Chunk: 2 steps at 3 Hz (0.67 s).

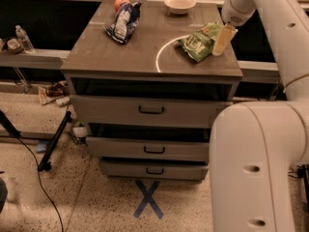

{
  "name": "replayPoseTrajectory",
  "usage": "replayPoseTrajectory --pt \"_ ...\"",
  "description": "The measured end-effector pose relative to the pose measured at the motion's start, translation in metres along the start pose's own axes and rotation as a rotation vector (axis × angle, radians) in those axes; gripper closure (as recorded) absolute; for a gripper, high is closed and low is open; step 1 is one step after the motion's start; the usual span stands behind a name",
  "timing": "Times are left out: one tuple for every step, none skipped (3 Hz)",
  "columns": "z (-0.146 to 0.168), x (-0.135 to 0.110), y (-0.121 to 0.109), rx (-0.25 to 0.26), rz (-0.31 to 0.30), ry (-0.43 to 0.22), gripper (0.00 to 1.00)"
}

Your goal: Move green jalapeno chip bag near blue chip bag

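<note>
Green jalapeno chip bag [199, 42] is sitting right at your gripper [224, 38], can't tell if jaws are gripping; you're needing a firm pinch before heading to blue chip bag [123, 22].

You have a white bowl [180, 5] at the back edge of the drawer cabinet [111, 57], an orange fruit [120, 4] at back left, and a blue tape X [148, 198] on the floor in front.

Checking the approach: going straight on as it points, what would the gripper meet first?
Likely the green jalapeno chip bag, at its right edge just under the gripper; depth unclear, so maybe the tabletop beside it.
</note>
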<state>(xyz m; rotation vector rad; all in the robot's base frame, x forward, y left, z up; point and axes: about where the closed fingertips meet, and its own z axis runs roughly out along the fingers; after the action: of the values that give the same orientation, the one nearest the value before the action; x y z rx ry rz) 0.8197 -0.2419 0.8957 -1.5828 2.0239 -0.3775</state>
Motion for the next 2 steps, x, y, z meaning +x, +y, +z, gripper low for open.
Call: replayPoseTrajectory --pt "0.02 -0.004 0.002 -0.021 0.034 -0.033 0.0" --pt "0.033 -0.008 0.004 -0.027 0.044 -0.051 0.16"
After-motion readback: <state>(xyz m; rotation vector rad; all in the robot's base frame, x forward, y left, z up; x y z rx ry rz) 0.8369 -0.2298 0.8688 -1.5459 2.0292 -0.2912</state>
